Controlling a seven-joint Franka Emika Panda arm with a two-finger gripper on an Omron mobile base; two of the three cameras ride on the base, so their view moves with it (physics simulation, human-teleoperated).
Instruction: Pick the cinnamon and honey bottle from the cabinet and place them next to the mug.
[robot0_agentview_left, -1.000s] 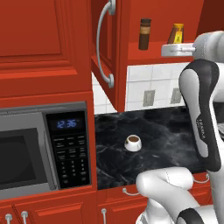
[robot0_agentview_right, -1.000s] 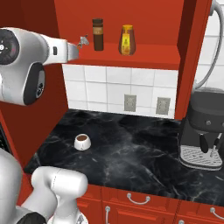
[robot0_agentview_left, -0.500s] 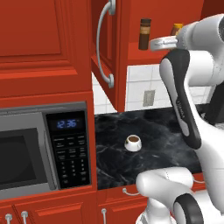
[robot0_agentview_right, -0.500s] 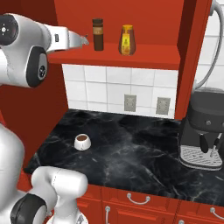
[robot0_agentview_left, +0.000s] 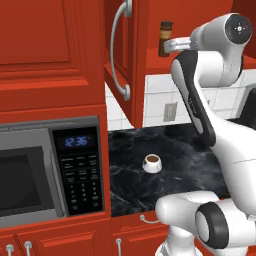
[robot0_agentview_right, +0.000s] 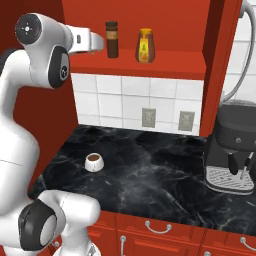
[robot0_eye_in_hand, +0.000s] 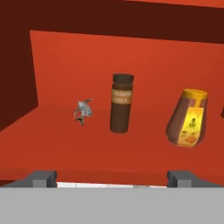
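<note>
The red cabinet (robot0_agentview_right: 140, 68) stands open, its door (robot0_agentview_left: 119, 50) swung out to the left. On its shelf the dark brown cinnamon (robot0_agentview_right: 112, 39) stands upright, with the amber honey bottle (robot0_agentview_right: 144, 45) just to its right. My gripper (robot0_agentview_right: 98, 42) hovers at shelf height just left of the cinnamon, open and holding nothing. In the hand view the cinnamon (robot0_eye_in_hand: 121, 103) is straight ahead and the honey bottle (robot0_eye_in_hand: 188, 118) is to the right, with my gripper (robot0_eye_in_hand: 112, 179) short of both. The white mug (robot0_agentview_left: 152, 162) sits on the black counter below, and the cinnamon (robot0_agentview_left: 165, 37) peeks out past my hand.
A small grey object (robot0_eye_in_hand: 82, 111) lies on the shelf left of the cinnamon. A dark coffee machine (robot0_agentview_right: 232, 150) stands at the counter's right end. A microwave (robot0_agentview_left: 30, 175) is built in at the left. Open black counter (robot0_agentview_right: 150, 170) surrounds the mug (robot0_agentview_right: 93, 161).
The arm has swung left across the left base view, bringing the hand up to the shelf beside the cinnamon. The jaws stay open, and the bottles and mug have not moved.
</note>
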